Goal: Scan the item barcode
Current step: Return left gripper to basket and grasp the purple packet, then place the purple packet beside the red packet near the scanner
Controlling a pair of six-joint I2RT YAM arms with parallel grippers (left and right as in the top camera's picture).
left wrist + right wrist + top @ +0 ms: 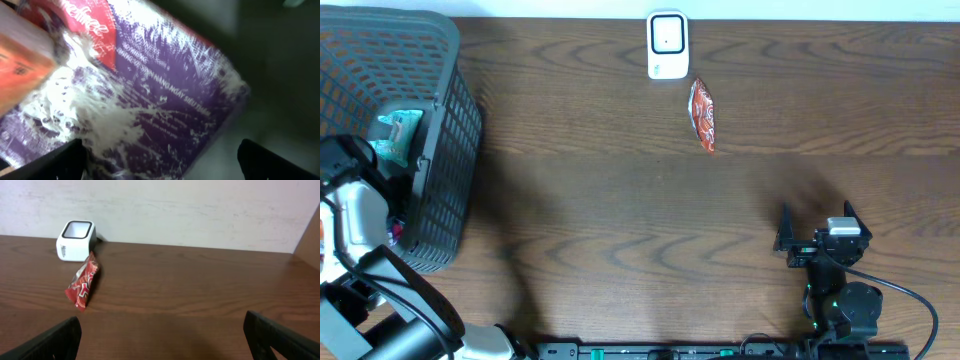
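Note:
A white barcode scanner [667, 44] stands at the table's far edge, also seen in the right wrist view as the scanner [76, 240]. A red snack packet [702, 115] lies just beside it. My left gripper [160, 151] reaches down into the dark mesh basket [450, 110] at the left. It hangs open just over a purple packet [165, 95] with a white splash print, its fingers [60, 162] wide on either side and nothing between them. My right gripper [817, 216] rests open near the front right, far from the scanner.
The basket also holds a teal packet [398, 135] and an orange-red item [20, 70] lying against the purple packet. A pale wall [200, 210] runs behind the table's far edge.

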